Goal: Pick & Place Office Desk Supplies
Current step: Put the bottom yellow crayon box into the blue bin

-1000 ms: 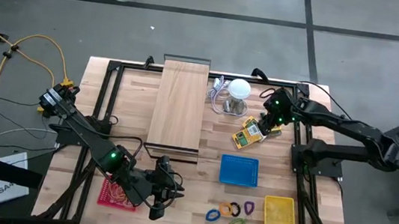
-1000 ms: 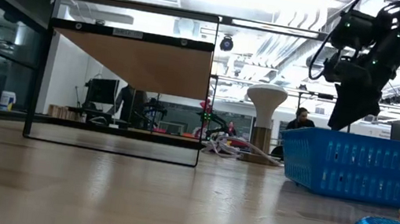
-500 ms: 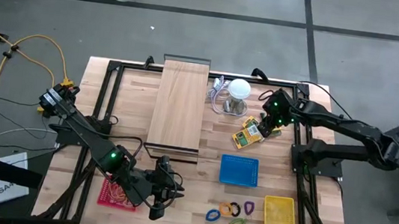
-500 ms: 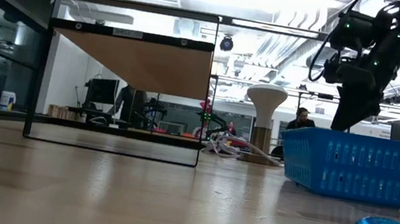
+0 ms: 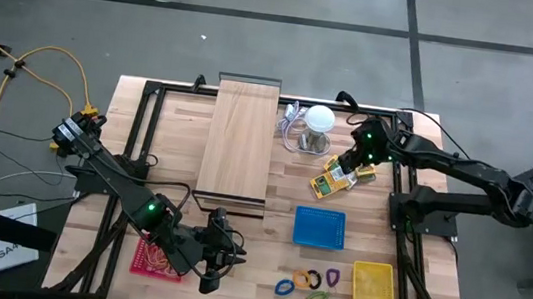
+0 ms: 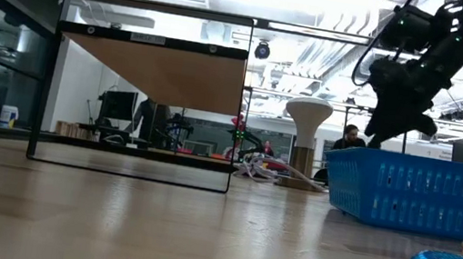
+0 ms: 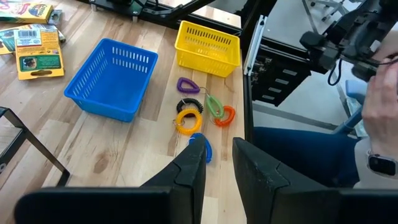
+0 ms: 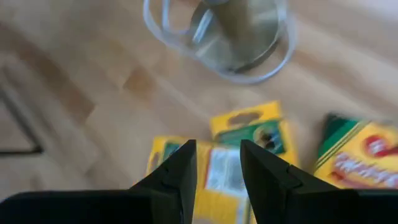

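So your right tool (image 5: 348,165) hung over the yellow-orange packs (image 5: 331,180) near the counter's (image 5: 378,228) far right, just beside the white ball-like object (image 5: 320,118) and its grey cable (image 5: 291,130). Its fingers (image 8: 180,168) stood parted with a narrow gap and nothing between them; the wrist view showed the packs lying flat on the wood below, untouched. Low view had that arm raised behind the blue basket (image 6: 420,192).

Your left tool (image 5: 213,269) sat at the near edge, just beside the red basket (image 5: 155,258), fingers (image 7: 189,165) likewise apart and gripping nothing. Its wrist view looked at the blue basket (image 7: 112,78), the yellow basket (image 7: 208,48) and the coloured clips (image 7: 199,112) loose on the counter between them: purple, black, yellow-orange, green, orange, blue. From above, the clips (image 5: 306,285) lay near the front edge, left of the yellow basket (image 5: 372,290), below the blue basket (image 5: 319,228). Both baskets looked empty.

Long wooden board (image 5: 239,138) stood mid-counter on its black frame (image 6: 140,97). A person's hand (image 7: 382,118) showed past the counter's edge in the left wrist view.
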Controlling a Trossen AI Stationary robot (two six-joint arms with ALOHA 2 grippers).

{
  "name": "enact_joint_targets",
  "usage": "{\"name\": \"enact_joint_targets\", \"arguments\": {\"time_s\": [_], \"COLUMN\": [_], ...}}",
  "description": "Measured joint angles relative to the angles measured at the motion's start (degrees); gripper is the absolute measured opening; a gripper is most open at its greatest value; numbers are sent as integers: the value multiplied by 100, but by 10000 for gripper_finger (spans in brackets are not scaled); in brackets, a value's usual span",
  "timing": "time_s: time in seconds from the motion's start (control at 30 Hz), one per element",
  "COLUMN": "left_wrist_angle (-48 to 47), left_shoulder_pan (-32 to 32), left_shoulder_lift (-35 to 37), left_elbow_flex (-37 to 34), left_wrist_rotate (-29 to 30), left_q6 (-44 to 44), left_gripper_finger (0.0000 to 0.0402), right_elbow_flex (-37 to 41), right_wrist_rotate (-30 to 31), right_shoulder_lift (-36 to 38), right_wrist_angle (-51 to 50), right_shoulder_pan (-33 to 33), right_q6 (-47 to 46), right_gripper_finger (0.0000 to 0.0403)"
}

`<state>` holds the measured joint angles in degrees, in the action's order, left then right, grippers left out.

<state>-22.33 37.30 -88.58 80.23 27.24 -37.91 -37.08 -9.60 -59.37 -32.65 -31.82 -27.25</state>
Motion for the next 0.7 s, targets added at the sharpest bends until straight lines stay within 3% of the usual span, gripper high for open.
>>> {"name": "enact_joint_targets", "arguments": {"time_s": [0.1,0.2,0.37,0.7], "left_wrist_angle": [0,-2,20,20], "left_shoulder_pan": [-2,0,0,-2], "left_shoulder_lift": [0,0,0,0], "left_elbow_flex": [0,0,0,0], "left_wrist_rotate": [0,0,0,2], "left_q6": [0,0,0,0], "left_gripper_finger": [77,77,77,77], "right_elbow_flex": [0,0,0,0], "right_wrist_rotate": [-513,-660,121,1543], "right_shoulder_lift": [28,104,327,733], "right_wrist_angle": [-280,-807,-1614,-1805], "right_shoulder_pan": [45,141,581,2086], "right_q6": [-2,-149,-745,-2526], "right_gripper_finger": [111,111,111,111]}}
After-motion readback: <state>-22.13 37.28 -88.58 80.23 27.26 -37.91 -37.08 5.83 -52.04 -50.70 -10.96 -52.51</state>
